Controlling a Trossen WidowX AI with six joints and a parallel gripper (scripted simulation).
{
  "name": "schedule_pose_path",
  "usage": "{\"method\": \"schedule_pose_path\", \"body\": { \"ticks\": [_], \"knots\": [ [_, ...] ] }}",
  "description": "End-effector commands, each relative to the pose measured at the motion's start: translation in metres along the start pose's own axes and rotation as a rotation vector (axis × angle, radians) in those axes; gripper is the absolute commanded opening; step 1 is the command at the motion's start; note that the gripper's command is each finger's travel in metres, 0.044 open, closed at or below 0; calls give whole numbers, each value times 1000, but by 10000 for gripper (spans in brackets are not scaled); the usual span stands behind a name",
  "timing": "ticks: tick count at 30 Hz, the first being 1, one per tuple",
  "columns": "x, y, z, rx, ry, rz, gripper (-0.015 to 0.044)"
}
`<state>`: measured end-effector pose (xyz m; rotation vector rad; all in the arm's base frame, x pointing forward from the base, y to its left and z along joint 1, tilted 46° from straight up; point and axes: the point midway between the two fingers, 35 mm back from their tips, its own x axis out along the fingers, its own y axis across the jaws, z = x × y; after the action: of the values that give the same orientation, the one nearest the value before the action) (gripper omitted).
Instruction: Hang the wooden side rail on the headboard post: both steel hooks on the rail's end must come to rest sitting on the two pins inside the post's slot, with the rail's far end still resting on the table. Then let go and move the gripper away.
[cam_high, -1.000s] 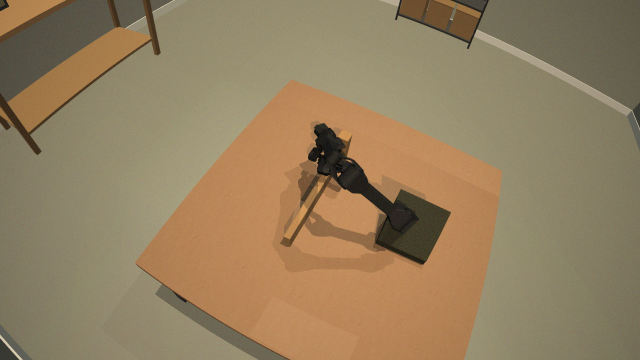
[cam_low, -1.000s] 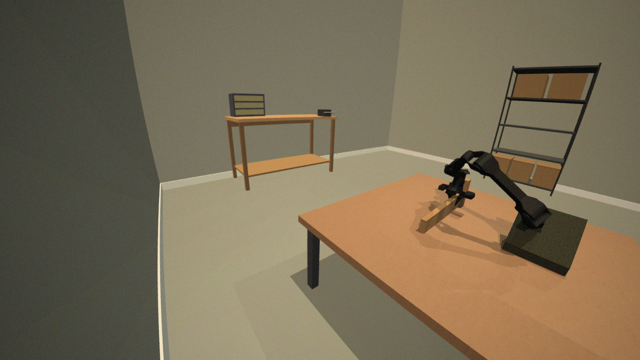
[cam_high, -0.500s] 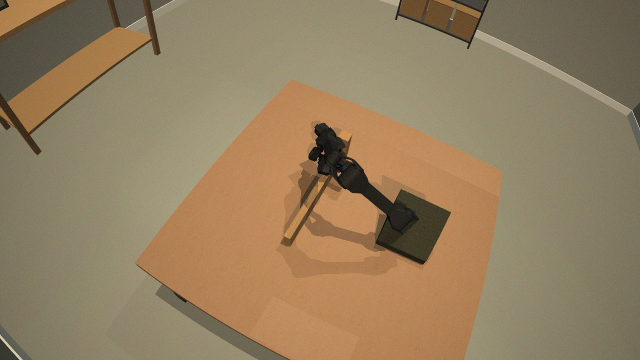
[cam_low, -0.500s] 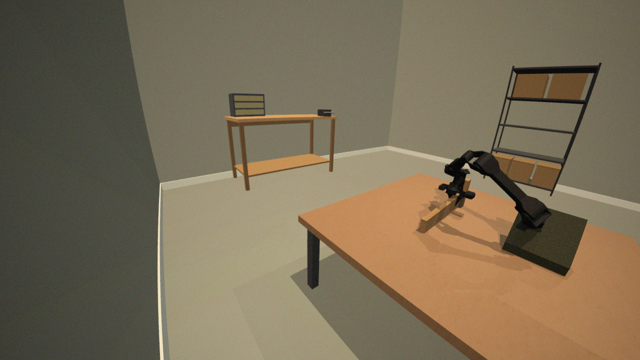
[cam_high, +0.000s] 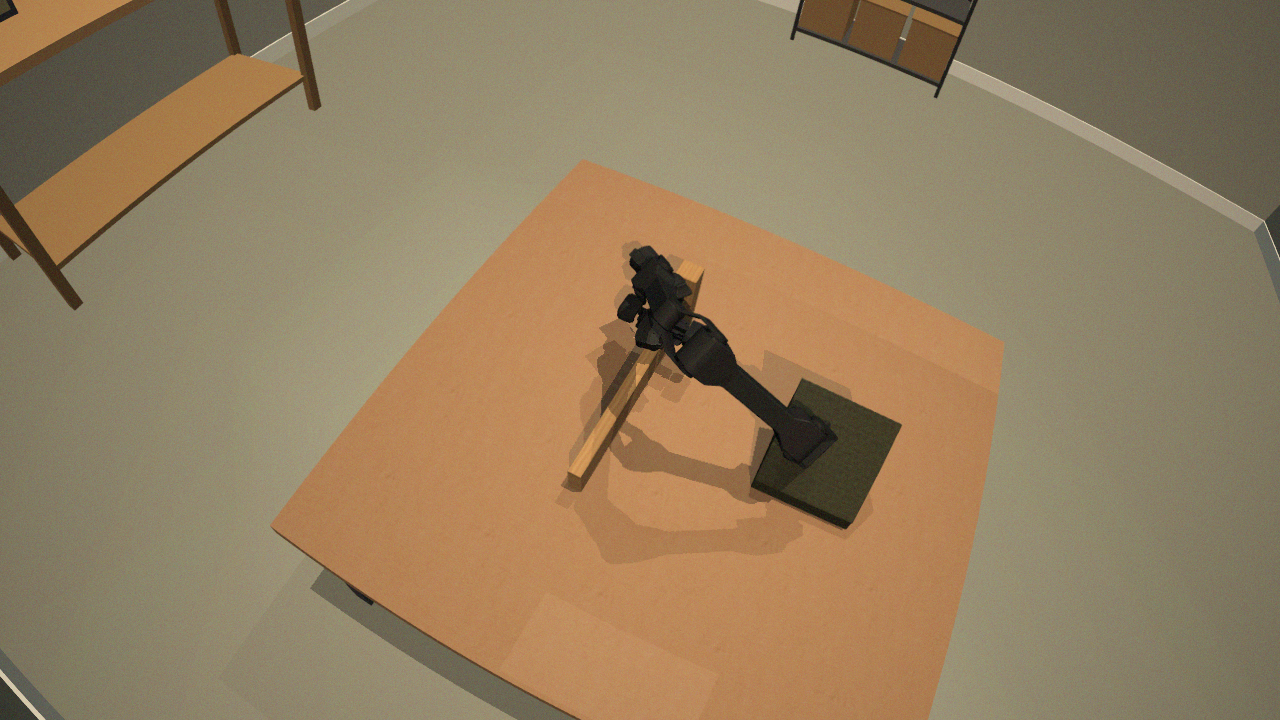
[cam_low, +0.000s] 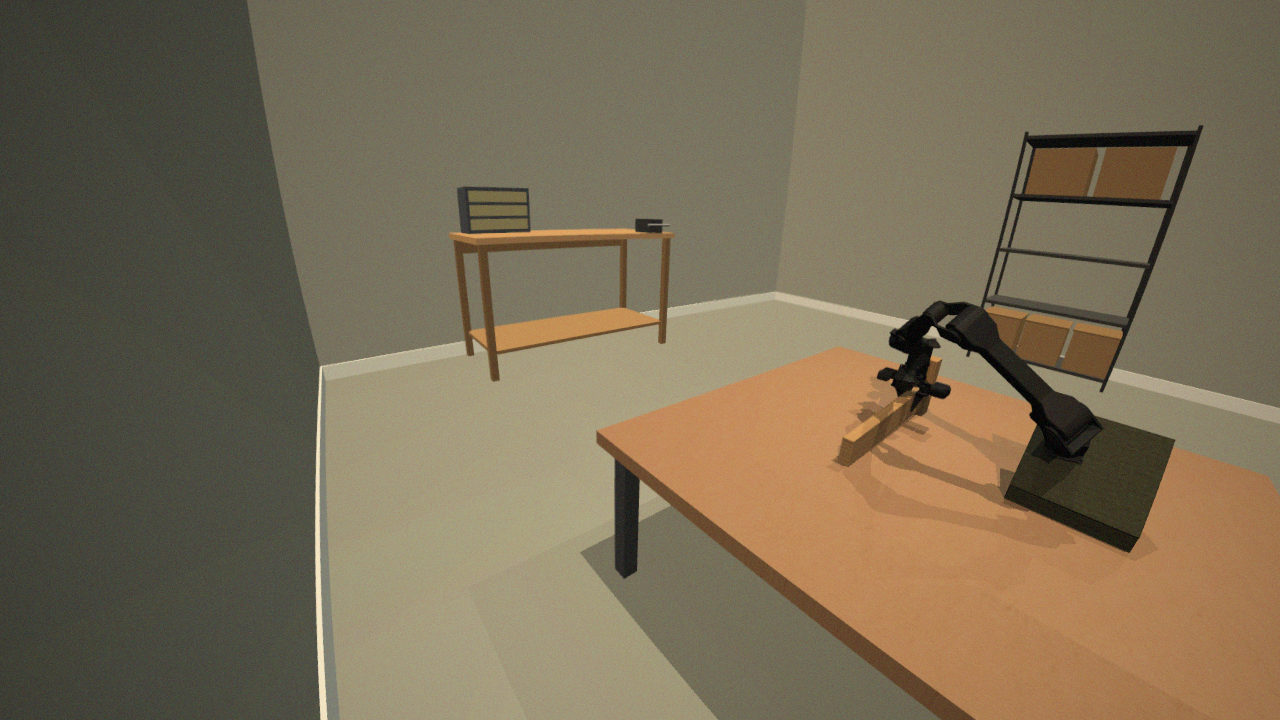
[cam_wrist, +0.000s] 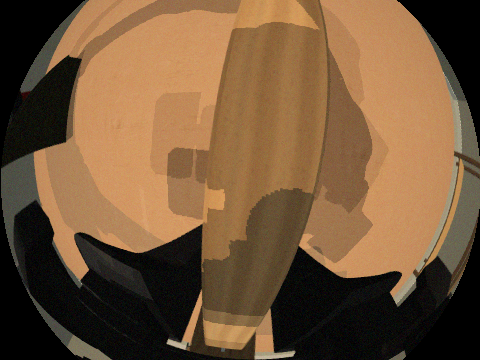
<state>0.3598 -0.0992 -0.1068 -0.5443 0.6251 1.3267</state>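
Note:
The wooden side rail (cam_high: 601, 436) (cam_low: 866, 437) (cam_wrist: 272, 115) lies lengthwise in line with the upright headboard post (cam_high: 691, 270) (cam_low: 936, 365). Its far end is down at the table surface; I cannot tell whether it quite touches. My gripper (cam_high: 651, 342) (cam_low: 912, 392) (cam_wrist: 244, 227) is shut on the rail near its post end, with one dark finger on each side. The rail's post end is close to the post. The steel hooks, the slot and the pins are hidden by the arm and rail, so I cannot tell whether the hooks sit on the pins.
The arm's dark square base (cam_high: 850, 456) (cam_low: 1109, 474) stands on the table (cam_high: 429, 501) (cam_low: 760, 501), and the arm reaches from it over the rail. A workbench (cam_high: 152, 152) (cam_low: 563, 236) and a shelf rack (cam_low: 1099, 201) with boxes stand away from the table.

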Motion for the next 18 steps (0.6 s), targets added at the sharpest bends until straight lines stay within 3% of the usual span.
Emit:
{"method": "schedule_pose_path", "body": {
  "ticks": [1,18],
  "knots": [
    [-7,-3,-4,-1,8,-16,0],
    [-7,-2,-5,-1,8,-16,0]
  ]
}}
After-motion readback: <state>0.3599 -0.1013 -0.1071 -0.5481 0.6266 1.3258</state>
